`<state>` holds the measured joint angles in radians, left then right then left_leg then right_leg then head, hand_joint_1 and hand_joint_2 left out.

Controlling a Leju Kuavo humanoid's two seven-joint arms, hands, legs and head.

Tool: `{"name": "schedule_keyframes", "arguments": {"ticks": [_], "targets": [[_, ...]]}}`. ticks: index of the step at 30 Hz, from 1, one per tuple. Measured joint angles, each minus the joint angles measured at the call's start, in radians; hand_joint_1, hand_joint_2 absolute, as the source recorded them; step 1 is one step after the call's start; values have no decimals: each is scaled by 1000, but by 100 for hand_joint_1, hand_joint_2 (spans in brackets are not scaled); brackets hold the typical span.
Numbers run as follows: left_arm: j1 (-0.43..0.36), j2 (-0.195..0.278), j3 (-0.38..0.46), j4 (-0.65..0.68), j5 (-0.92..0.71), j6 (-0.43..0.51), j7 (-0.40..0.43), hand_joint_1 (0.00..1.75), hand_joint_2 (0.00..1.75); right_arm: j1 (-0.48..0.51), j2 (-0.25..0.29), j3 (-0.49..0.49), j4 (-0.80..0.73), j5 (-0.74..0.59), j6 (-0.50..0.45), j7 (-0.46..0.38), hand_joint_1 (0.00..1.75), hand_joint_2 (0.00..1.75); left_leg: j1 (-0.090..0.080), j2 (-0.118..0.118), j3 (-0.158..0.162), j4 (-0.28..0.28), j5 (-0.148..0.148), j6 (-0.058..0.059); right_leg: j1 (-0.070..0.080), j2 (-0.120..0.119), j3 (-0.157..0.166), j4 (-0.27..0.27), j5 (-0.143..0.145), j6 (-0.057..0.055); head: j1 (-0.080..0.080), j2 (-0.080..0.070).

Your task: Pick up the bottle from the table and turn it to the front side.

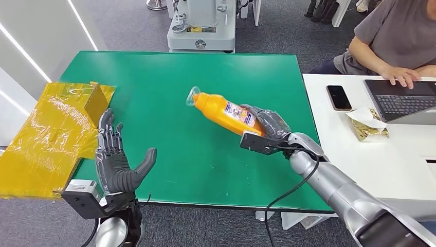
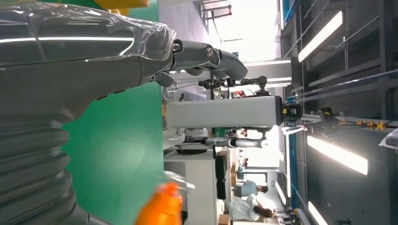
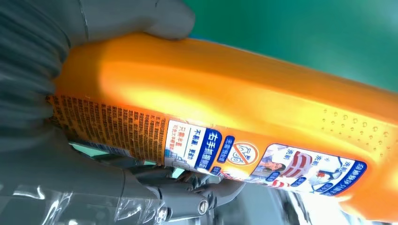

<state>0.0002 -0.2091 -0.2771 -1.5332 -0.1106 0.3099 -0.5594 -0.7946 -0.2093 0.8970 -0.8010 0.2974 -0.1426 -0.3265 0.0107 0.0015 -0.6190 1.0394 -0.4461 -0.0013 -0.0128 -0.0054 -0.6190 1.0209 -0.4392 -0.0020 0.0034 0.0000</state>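
Observation:
My right hand grips the base end of an orange bottle and holds it tilted above the green table, its clear cap pointing toward the far left. The right wrist view shows the bottle close up, with its printed label facing the camera and my right hand wrapped around it. My left hand hovers over the near left corner of the table, fingers pointing up and spread, holding nothing. The orange bottle appears blurred in the left wrist view, beyond my left hand.
A yellow taped cardboard box lies against the table's left edge. A white desk on the right holds a phone, a laptop and a snack bag; a person sits there typing. A grey machine stands beyond the table.

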Motion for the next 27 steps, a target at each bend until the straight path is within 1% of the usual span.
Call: {"name": "schedule_keyframes", "arguments": {"ticks": [1,3,6,9,12,16,18,20,27], "targets": [[0,0,0,0,0,2,0,0,175,13,4,-24,-22,12,-28,-2,175,175,0,0,0,0,0,0,0,0,0,0,0,0,0,0],[0,0,0,0,6,2,0,0,175,35,11,-62,-57,24,-55,-4,175,175,0,0,0,0,0,0,0,0,0,0,0,0,0,0],[0,0,1,0,54,-24,-10,0,175,73,23,-107,-106,47,-121,-34,175,175,0,-1,0,0,0,0,0,-1,0,0,0,0,0,0],[-11,0,0,0,81,-53,-23,0,175,123,46,-162,-168,84,-240,-91,175,175,0,0,0,0,0,0,0,0,0,0,0,0,0,0],[-44,0,0,2,103,-85,0,0,175,173,78,-204,-231,106,-354,-160,175,175,0,0,0,0,0,0,0,0,0,0,0,0,0,0],[-88,0,-3,20,163,-126,22,0,175,221,116,-231,-286,86,-448,-247,175,175,0,0,0,0,0,0,0,0,0,0,0,0,0,0],[-109,0,-11,42,185,-136,23,0,175,237,136,-233,-302,75,-474,-276,175,175,0,0,0,0,0,0,0,0,0,0,0,0,0,0],[-128,0,-18,63,198,-141,24,0,175,250,157,-233,-312,76,-483,-288,175,175,0,1,0,0,0,0,0,0,0,0,0,0,0,0],[-187,0,-38,111,203,-163,32,0,175,266,219,-229,-306,70,-468,-298,175,175,0,1,0,0,0,0,0,0,0,0,0,0,0,0]]}}
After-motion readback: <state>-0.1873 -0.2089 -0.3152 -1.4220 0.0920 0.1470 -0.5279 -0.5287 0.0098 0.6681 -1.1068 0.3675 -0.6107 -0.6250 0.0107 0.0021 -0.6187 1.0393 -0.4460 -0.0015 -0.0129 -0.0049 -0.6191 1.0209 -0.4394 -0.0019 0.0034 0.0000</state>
